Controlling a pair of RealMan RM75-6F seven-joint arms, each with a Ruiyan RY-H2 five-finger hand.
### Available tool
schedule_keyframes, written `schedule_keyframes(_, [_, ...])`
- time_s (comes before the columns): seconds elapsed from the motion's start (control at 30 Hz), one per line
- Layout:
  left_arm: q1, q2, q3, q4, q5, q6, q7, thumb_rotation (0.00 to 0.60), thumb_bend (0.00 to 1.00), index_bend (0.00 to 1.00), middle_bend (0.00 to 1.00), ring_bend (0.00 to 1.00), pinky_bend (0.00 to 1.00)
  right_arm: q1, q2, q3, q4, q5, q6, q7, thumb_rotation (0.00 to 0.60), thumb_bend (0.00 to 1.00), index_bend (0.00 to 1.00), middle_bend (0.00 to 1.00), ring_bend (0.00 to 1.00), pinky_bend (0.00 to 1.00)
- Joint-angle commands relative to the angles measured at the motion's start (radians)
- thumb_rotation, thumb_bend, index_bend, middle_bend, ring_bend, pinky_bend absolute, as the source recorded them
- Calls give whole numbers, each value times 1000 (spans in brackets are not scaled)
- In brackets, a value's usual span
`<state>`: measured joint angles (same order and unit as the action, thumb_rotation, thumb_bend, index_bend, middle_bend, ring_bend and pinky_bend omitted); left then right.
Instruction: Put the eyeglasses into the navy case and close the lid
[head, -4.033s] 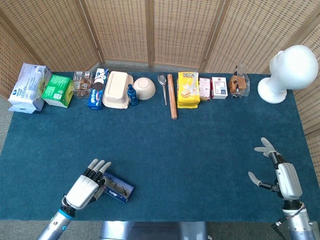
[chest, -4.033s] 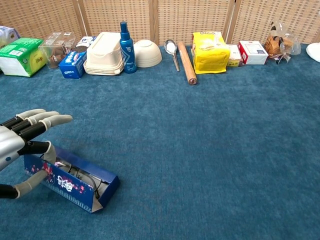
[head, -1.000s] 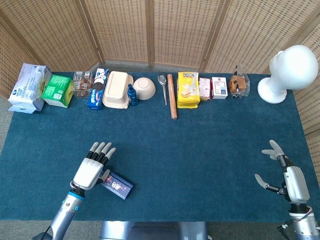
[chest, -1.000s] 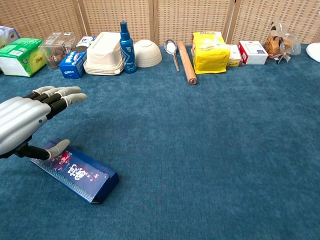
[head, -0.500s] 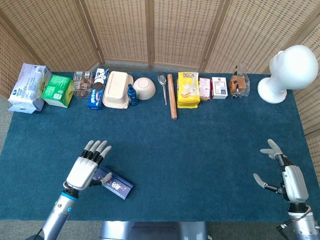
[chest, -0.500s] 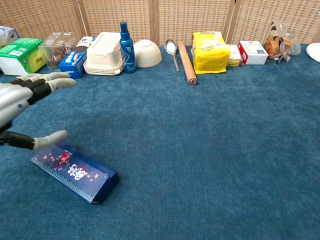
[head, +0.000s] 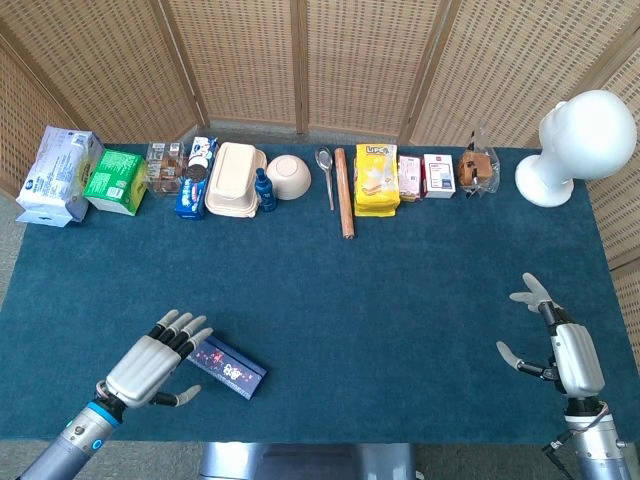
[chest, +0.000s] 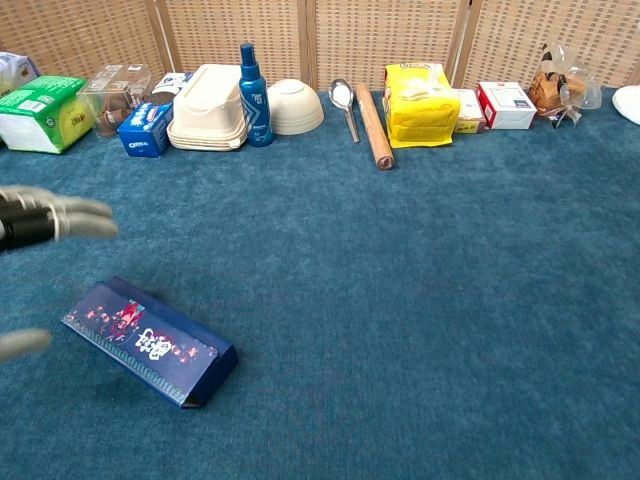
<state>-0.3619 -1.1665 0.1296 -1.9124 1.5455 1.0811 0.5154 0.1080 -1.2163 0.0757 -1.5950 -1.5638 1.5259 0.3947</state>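
Observation:
The navy case (head: 228, 367) (chest: 150, 341) lies flat on the blue cloth at the front left, its lid down and a floral print on top. No eyeglasses show; the shut lid hides the inside. My left hand (head: 150, 366) (chest: 40, 220) hovers just left of the case with its fingers spread, holding nothing and apart from the case. At the front right my right hand (head: 560, 352) is open too, fingers apart, with nothing in it.
A row of goods lines the far edge: tissue packs (head: 58, 172), a cookie box (head: 195, 178), a beige container (head: 235, 178), a blue bottle (chest: 252, 82), a bowl (head: 288, 175), a spoon, a rolling pin (head: 344, 192), a yellow packet (head: 376, 178). A white mannequin head (head: 574, 140) stands at the far right.
The case's lid, open four seconds ago with the glasses inside, is now down. My left hand has lifted off the case and drawn back to the left. The right hand barely shifted.

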Motion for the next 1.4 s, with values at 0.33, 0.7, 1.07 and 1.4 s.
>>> schedule_keyframes(0.33, [-33, -105, -21, 59, -90, -68, 151, 382, 262, 0, 0, 0, 0, -14, 6, 5, 11, 22, 9, 18, 592, 238, 38, 291, 269, 312])
schedule_keyframes(0.7, [-87, -200, -61, 101, -182, -122, 269, 387, 263, 0, 0, 0, 0, -29, 17, 16, 27, 44, 22, 45, 590, 239, 38, 291, 270, 312])
schedule_keyframes(1.07, [-127, -242, -72, 107, -247, -140, 298, 397, 262, 197, 0, 0, 0, -38, 23, 21, 34, 51, 26, 58, 593, 238, 38, 292, 269, 312])
schedule_keyframes(1.4, [-137, -277, -74, 133, -225, -101, 280, 436, 262, 482, 0, 0, 0, -44, 24, 23, 44, 59, 24, 68, 591, 238, 40, 292, 269, 312])
